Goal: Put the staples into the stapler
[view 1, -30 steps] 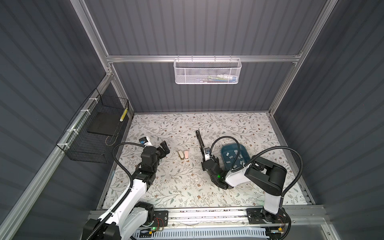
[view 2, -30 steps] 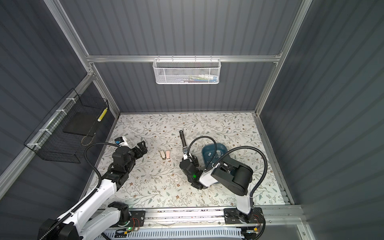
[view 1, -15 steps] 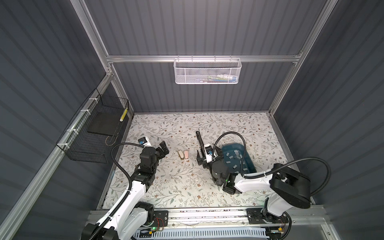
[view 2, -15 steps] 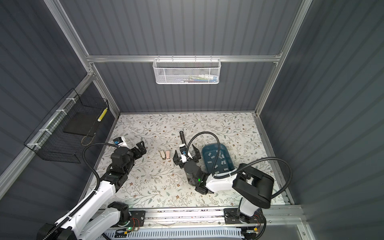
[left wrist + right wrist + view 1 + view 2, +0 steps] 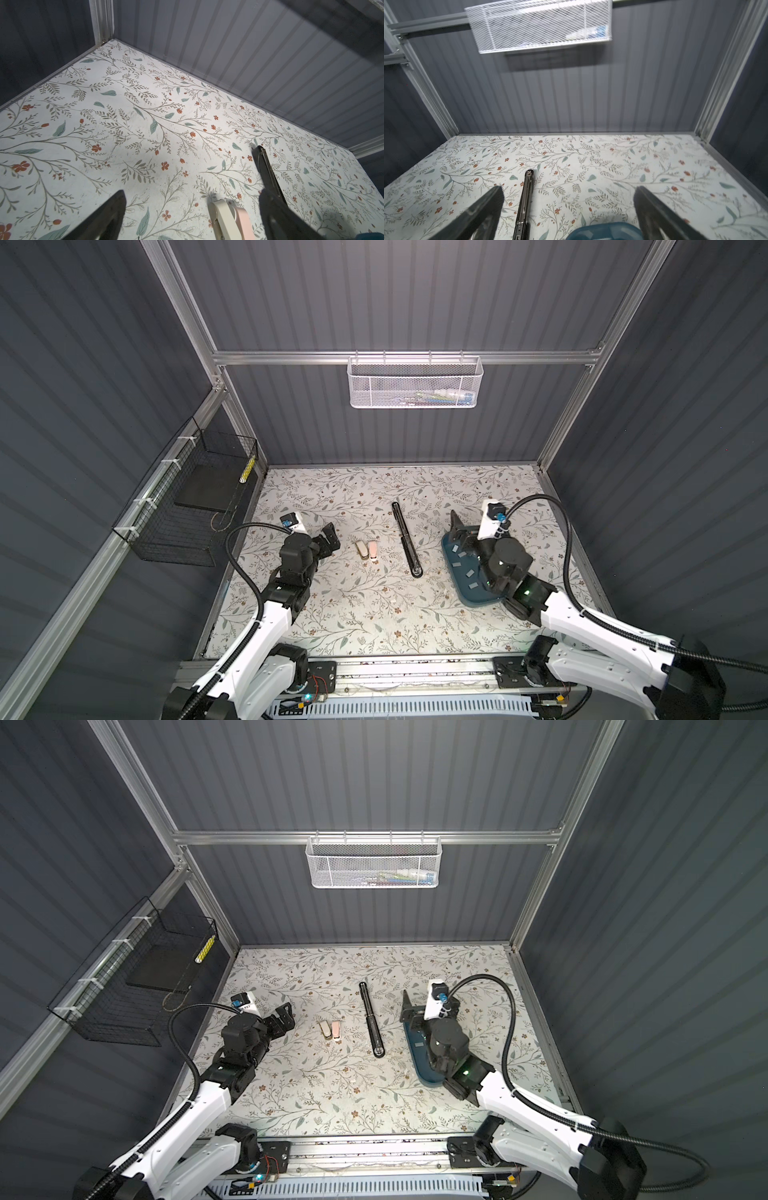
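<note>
Jaws of the right gripper (image 5: 569, 209) stand wide and empty above the one blue tray (image 5: 478, 599), where the staples (image 5: 471, 572) lie: at least four strips show, and the arm hides others. The left gripper (image 5: 193, 197), also spread and empty, hovers beside two small ones, a cream stapler (image 5: 362, 549) and a pink stapler (image 5: 373, 549). One long black stapler (image 5: 406, 539) lies on the tabletop (image 5: 353, 614) between the arms. Likely step: fetching a strip, which calls for a low, flat pinch.

I see the left gripper (image 5: 192, 193) spread wide above the floral table (image 5: 124, 124). A cream stapler (image 5: 222, 220) and a pink stapler (image 5: 244, 222) lie side by side near one finger. A long black stapler (image 5: 268, 172) stretches beyond them toward the ribbed wall (image 5: 249, 52).
</note>
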Available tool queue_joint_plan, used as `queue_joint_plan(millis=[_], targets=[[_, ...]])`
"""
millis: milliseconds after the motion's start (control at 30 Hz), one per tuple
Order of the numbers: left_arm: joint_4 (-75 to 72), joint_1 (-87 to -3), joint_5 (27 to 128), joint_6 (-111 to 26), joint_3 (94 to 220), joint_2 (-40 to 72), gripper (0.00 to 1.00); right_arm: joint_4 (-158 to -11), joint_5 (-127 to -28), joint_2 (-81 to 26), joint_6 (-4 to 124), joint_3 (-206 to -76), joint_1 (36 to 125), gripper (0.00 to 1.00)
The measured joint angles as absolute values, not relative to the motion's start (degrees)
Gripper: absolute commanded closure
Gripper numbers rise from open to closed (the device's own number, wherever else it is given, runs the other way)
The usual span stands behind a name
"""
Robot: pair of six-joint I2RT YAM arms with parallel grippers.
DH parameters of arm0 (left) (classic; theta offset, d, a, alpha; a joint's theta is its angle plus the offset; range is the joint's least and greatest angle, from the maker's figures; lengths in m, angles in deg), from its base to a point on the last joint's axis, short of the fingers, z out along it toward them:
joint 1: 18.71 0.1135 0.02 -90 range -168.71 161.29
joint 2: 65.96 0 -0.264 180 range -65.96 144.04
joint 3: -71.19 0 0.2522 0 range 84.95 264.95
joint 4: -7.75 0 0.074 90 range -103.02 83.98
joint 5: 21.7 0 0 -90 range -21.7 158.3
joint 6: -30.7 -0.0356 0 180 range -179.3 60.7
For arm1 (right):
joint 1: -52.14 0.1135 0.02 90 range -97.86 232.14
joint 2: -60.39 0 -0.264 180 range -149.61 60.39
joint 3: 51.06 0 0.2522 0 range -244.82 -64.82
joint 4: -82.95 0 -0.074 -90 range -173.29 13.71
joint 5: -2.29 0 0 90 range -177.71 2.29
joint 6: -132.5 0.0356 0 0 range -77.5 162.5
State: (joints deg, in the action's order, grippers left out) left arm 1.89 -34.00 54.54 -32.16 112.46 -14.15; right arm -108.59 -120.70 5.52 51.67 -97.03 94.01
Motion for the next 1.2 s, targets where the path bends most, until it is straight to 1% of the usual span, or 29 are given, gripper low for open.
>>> queue_joint_plan(millis=[100, 233, 400, 533, 633, 800, 967, 1200], targets=[[1.73, -34.00, 56.85, -32.12, 113.64, -14.17, 0.00, -103.45, -116.51, 6.70, 55.03, -97.05, 91.48, 0.01], [-0.02, -33.98, 58.89, -30.30, 118.41, -13.89, 0.00, -99.93, -113.19, 6.43, 56.67, -97.07, 90.93, 0.01], [-5.70, -33.98, 58.58, -27.59, 132.55, -10.22, 0.00, -96.54, -109.84, 2.96, 57.52, -99.11, 90.49, 0.01], [-9.04, -33.98, 57.29, -31.59, 143.91, -6.96, 0.00, -94.88, -108.90, -0.32, 57.22, -101.01, 90.49, 0.01], [-9.20, -33.98, 56.77, -38.81, 147.91, -5.98, 0.00, -93.57, -108.90, -2.24, 56.80, -102.17, 90.43, 0.01], [-6.90, -33.98, 60.29, -56.69, 148.20, -3.88, 0.00, -92.00, -108.92, -3.49, 56.41, -103.30, 90.40, 0.01], [-11.12, -34.92, 65.66, -77.89, 151.21, 3.12, 0.00, -91.80, -108.90, -3.49, 56.26, -103.30, 89.51, 0.01], [-19.08, -36.73, 72.55, -102.93, 152.22, 7.68, 0.01, -91.89, -108.71, -3.42, 56.41, -103.28, 88.55, 0.01]])
